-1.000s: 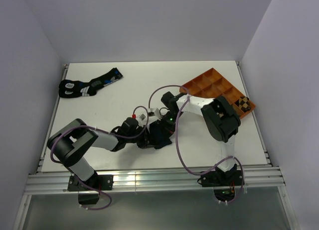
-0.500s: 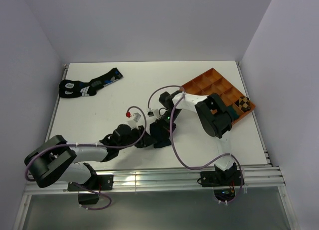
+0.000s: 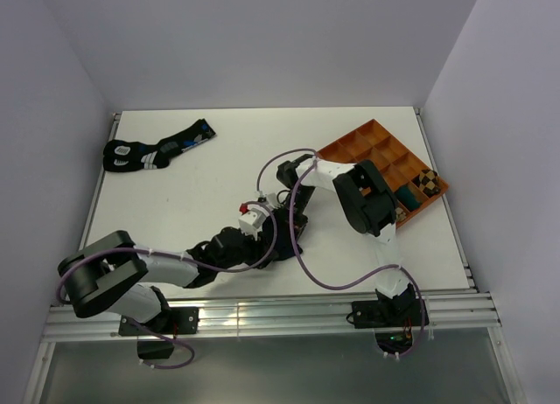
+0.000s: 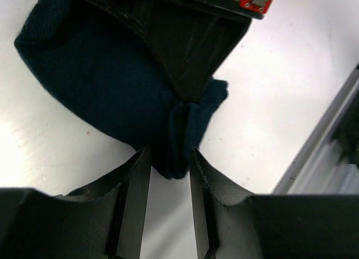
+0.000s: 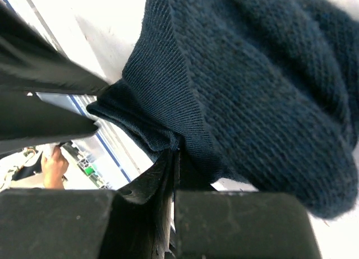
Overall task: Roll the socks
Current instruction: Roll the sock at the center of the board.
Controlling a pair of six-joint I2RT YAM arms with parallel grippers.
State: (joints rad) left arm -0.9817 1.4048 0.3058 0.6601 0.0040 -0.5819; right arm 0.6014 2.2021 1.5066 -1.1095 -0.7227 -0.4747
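The dark navy sock (image 3: 282, 240) lies bunched on the white table near the front middle. It fills the left wrist view (image 4: 106, 74) and the right wrist view (image 5: 263, 91). My right gripper (image 3: 286, 232) points down and is shut on a fold of the sock's edge (image 5: 175, 153). My left gripper (image 3: 268, 247) is open, and its fingertips (image 4: 141, 163) straddle the sock's near tip, midway point (image 4: 167, 161). The tan argyle sock (image 3: 426, 183) sits rolled in a tray compartment.
An orange compartment tray (image 3: 372, 143) stands at the back right. A pair of black socks with blue and white markings (image 3: 156, 149) lies at the back left. The table's metal front rail (image 3: 262, 312) runs just in front of the left gripper.
My left arm has raised its gripper a little and turned it at the navy sock's tip. The right gripper has stayed on the sock, shifting slightly.
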